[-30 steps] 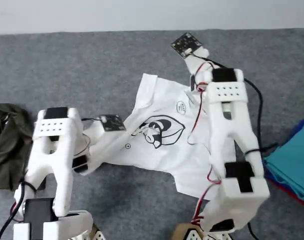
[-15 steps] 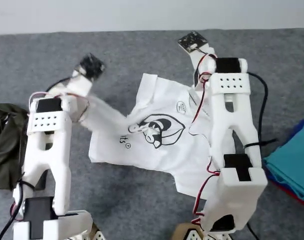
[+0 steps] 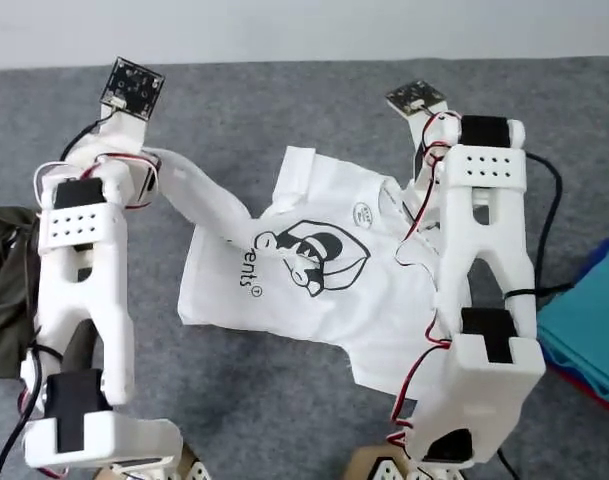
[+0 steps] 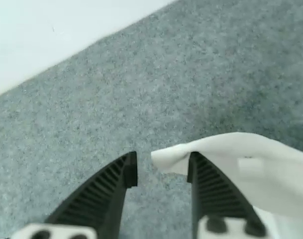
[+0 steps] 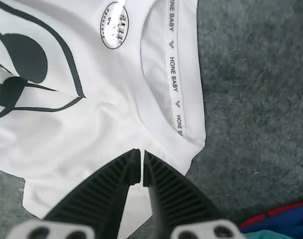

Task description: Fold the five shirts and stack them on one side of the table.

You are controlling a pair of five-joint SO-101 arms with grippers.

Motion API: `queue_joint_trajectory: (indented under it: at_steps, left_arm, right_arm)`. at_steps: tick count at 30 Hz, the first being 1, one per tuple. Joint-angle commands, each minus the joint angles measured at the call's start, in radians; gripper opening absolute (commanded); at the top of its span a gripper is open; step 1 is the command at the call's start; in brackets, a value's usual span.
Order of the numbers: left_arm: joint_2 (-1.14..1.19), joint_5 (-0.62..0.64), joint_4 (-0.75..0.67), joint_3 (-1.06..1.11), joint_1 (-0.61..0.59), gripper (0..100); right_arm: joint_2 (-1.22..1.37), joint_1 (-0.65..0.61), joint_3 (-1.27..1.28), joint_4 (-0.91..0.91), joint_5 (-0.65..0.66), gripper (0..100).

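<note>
The white shirt [image 3: 314,290] lies face up in the middle of the table [image 3: 284,110], and it's way more spread out than a second ago. Back then its near-left part was bunched under the left arm. Now that arm has swung out to the far left corner and dragged the hem [image 3: 199,205] with it, so the hem runs out as a long strip and some small lettering shows beside the cartoon print [image 3: 319,260].

My guess is this is still the flattening step, with no actual fold made yet.

The body is mostly flat with a few wrinkles. The sleeve on the near right side is kinked, and the collar [image 5: 173,74] points to the right.

The left pincer [image 4: 162,162] is released, jaws apart, with the hem corner draped against one jaw. The right pincer [image 5: 142,153] is clenched right at the shirt's shoulder beside the collar, barely moved. I can't tell if any cloth is caught in it.

A dark shirt [image 3: 4,290] sits crumpled at the left edge, and a teal pile [image 3: 589,325] at the right edge.
</note>
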Motion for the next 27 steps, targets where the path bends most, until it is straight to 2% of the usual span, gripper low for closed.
queue_joint_trajectory:
  at_steps: [1, 4, 8, 12, 17, 24, 27]
  left_arm:
    - [-0.015, 0.032, -0.023, -0.081, -0.020, 18]
    - [-0.015, 0.114, -0.017, -0.156, -0.049, 18]
    - [-0.037, 0.130, 0.005, -0.223, -0.092, 18]
    - [-0.095, 0.123, 0.153, -0.228, -0.078, 18]
    - [-0.120, 0.003, 0.358, -0.225, -0.044, 18]
    - [-0.054, -0.164, 0.466, -0.206, -0.014, 13]
    - [-0.040, -0.272, 0.566, -0.206, -0.018, 13]
  right_arm:
    - [-0.015, 0.016, -0.051, 0.024, -0.011, 1.5]
    - [-0.015, 0.013, -0.051, 0.054, -0.011, 1.5]
    - [-0.015, 0.016, -0.051, 0.091, -0.011, 1.5]
    - [-0.018, 0.015, -0.054, 0.139, -0.011, 1.5]
    - [-0.077, 0.015, -0.049, 0.153, -0.012, 1.5]
    - [-0.117, 0.015, -0.038, 0.154, -0.012, 1.5]
    - [-0.145, 0.016, 0.012, 0.154, -0.011, 1.5]
